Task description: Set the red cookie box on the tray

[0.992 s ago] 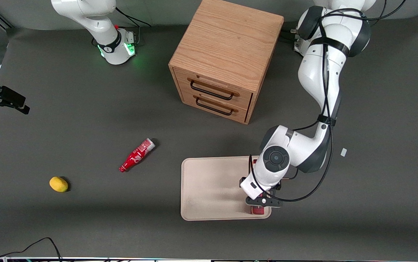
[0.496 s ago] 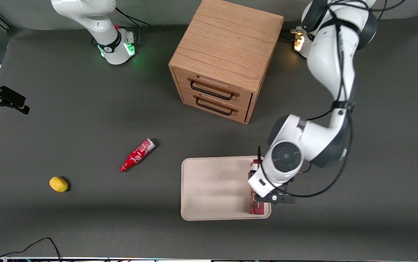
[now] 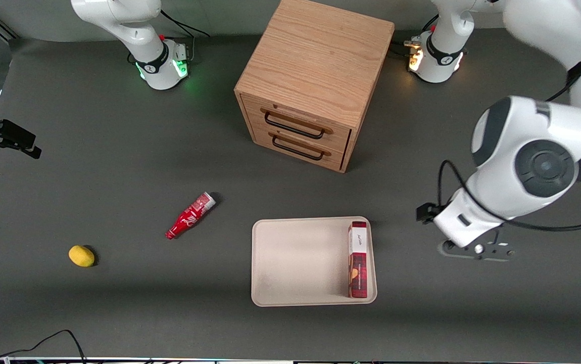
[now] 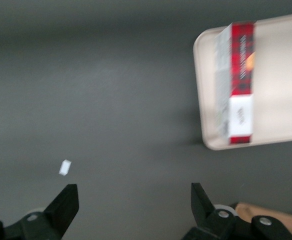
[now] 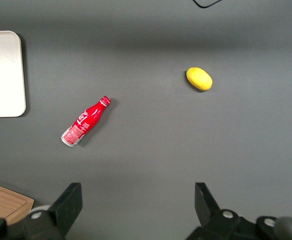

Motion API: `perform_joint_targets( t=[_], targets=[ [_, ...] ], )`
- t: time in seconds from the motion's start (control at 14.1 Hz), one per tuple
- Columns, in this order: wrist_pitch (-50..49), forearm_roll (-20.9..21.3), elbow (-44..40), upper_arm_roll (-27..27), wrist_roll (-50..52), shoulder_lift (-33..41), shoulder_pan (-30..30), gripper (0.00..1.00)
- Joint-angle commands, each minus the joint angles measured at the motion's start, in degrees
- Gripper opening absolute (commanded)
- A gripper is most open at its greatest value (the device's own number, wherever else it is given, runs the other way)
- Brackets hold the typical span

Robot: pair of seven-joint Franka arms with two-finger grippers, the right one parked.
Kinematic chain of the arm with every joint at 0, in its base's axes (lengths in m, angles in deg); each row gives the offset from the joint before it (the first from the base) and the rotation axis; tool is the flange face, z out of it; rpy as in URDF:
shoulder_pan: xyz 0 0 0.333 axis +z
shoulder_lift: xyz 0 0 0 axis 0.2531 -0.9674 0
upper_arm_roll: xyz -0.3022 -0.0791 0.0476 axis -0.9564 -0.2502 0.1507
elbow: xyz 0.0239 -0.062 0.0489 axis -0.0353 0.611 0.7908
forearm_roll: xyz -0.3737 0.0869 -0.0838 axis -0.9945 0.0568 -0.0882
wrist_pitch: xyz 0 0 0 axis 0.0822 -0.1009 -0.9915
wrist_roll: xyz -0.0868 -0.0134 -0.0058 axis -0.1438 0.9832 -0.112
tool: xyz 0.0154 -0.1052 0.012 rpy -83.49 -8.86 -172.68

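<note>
The red cookie box [image 3: 357, 259] lies inside the tray [image 3: 295, 263], set along the tray edge toward the working arm's end of the table, its white end panel pointing toward the wooden cabinet [image 3: 310, 81] and its tartan end nearest the front camera. It appears to stand on a long narrow side, pressed against or just beside the low rim; the wrist view shows the red cookie box [image 4: 238, 85] within the tray [image 4: 281, 75], and nothing is touching it. The left arm's gripper [image 4: 131, 205] hangs above bare table well apart from the tray, toward the working arm's end, its fingers spread wide and holding nothing; in the front view the gripper [image 3: 475, 249] shows under the arm's wrist. By the look of it the placing is done: the box sits fully on the tray and is released, and what is left, if anything, is for the arm to park. Elsewhere on the dark table, a small red bottle [image 3: 190, 216] lies on its side near the tray, toward the parked arm's end, a yellow lemon-like fruit [image 3: 81, 256] farther that way, and a small white scrap [image 4: 64, 167] rests on the table under the gripper.
</note>
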Motion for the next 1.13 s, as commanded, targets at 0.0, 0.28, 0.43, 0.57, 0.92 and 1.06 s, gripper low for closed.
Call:
perform_joint_targets(
  t=[0.0,0.28,0.43,0.57,0.92,1.06],
  targets=[
    [5.1,-0.8,18.6,0.0,-5.1,13.8,4.0,1.00],
    [0.3,-1.5,21.9,0.1,-12.2,20.0,9.9,1.00],
    [-2.0,-1.6,22.2,0.0,-15.6,21.8,13.1,1.00],
    [-2.0,-1.6,24.3,0.1,-15.9,24.2,14.6,1.00],
    [-3.5,-4.9,25.7,0.1,-16.8,26.6,19.1,1.00],
    [-4.8,-5.4,25.4,0.1,-20.6,26.9,19.5,1.00]
  ],
)
